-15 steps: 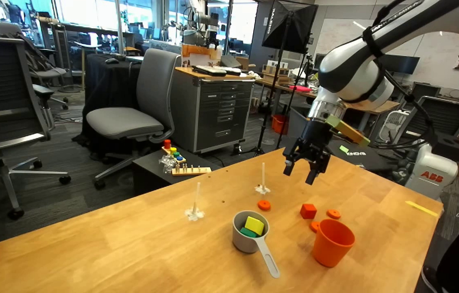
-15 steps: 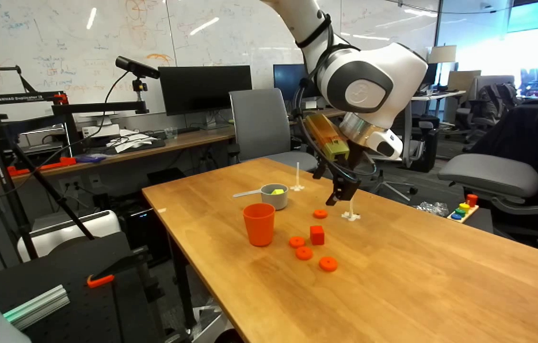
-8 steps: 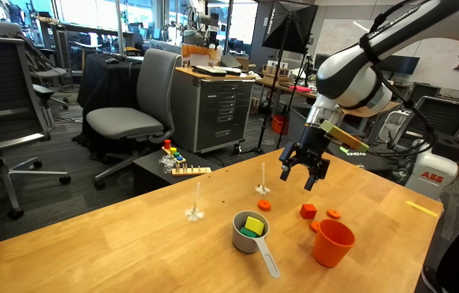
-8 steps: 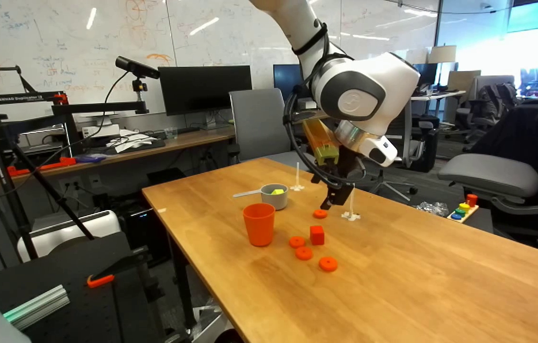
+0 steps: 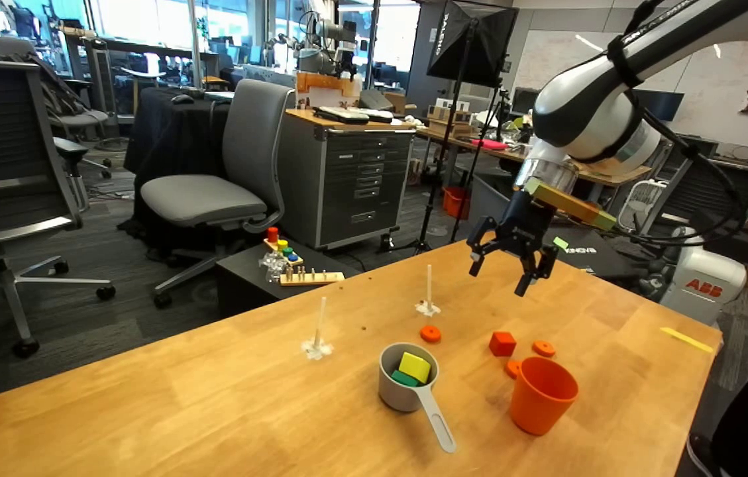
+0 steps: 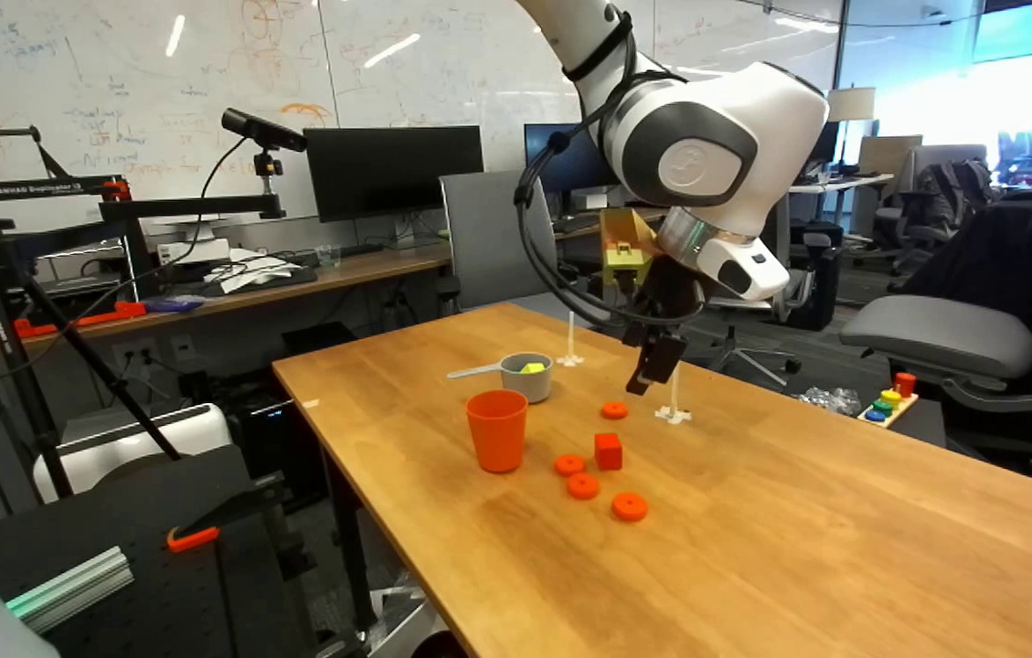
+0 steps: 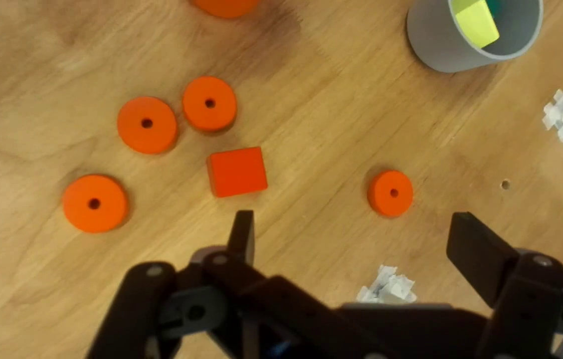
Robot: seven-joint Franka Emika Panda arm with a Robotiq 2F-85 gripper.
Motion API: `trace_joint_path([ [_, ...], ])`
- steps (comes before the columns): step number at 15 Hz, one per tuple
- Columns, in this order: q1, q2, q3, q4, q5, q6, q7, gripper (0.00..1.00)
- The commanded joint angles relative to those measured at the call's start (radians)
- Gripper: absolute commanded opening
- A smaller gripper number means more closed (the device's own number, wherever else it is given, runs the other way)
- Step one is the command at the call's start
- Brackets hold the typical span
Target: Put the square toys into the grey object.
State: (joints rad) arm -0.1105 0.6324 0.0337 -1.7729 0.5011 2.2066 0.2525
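Glare washes out the windows (image 5: 138, 23) while soft shadows fall on the table (image 7: 321, 124)

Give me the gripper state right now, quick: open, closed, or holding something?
Gripper: open, jaws spread wide, holding nothing; the small red-orange cube lies on the light-brown wooden table, not between them.

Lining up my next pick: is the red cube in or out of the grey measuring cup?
Out: the red cube sits on the wooden tabletop, apart from the grey measuring cup, in every view.
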Motion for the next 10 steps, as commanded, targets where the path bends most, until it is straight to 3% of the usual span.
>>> trace_joint_path([
  [1, 0.017, -0.023, -0.042, -0.075, -0.003, 0.018, 0.083, 1.00],
  [10, 0.037, 0.058, -0.058, -0.111, -0.045, 0.004, 0.096, 1.00],
])
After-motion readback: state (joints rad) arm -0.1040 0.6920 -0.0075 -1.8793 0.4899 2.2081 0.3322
